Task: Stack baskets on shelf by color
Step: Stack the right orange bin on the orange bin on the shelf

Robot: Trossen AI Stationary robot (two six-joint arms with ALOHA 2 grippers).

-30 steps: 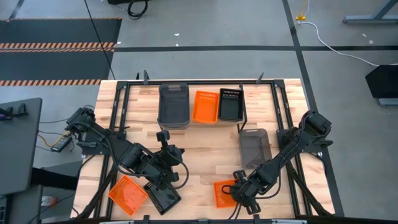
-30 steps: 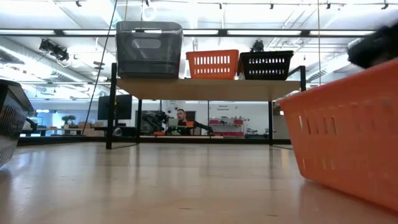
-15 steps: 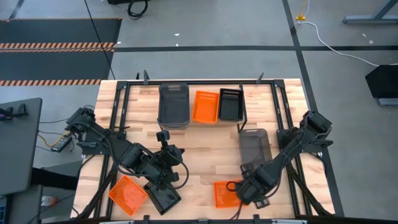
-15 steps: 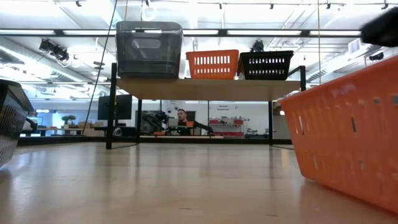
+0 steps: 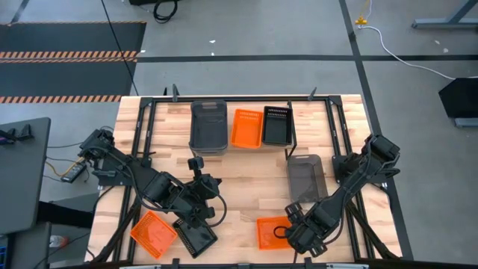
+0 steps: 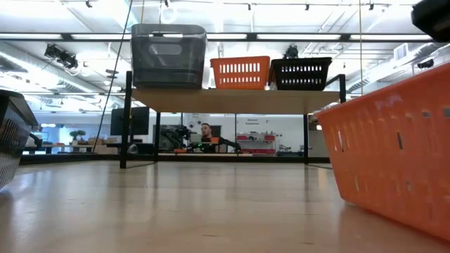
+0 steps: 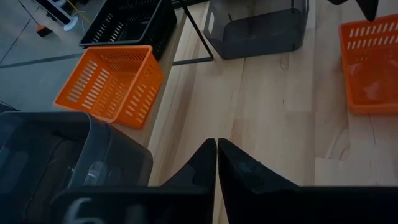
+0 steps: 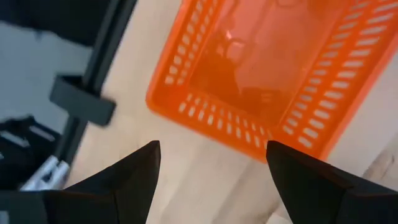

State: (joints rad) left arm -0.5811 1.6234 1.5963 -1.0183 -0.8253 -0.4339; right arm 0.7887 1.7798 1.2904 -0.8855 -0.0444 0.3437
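Three baskets stand on the shelf [image 5: 239,104] in the high view: a grey basket [image 5: 208,125], an orange basket [image 5: 247,128] and a black basket [image 5: 275,125], side by side. The right gripper [image 5: 287,233] hovers at the near edge of the table beside a loose orange basket [image 5: 270,232], whose long axis seems to run roughly left to right. The left gripper [image 5: 196,165] waits near the table's middle.

At table height, the loose orange basket [image 6: 394,151] sits upright, its opening upward.

Looking from the left wrist, the left fingers [image 7: 216,165] are pressed together and hold nothing.

Seen by the right wrist, the right gripper [image 8: 211,163] has its fingers wide apart and empty, just short of the loose orange basket [image 8: 261,68]. Its short wall faces the fingers. To do this step well, the gripper should probably go forward so that one finger comes inside this wall and one outside, then close on the rim without tilting the basket.
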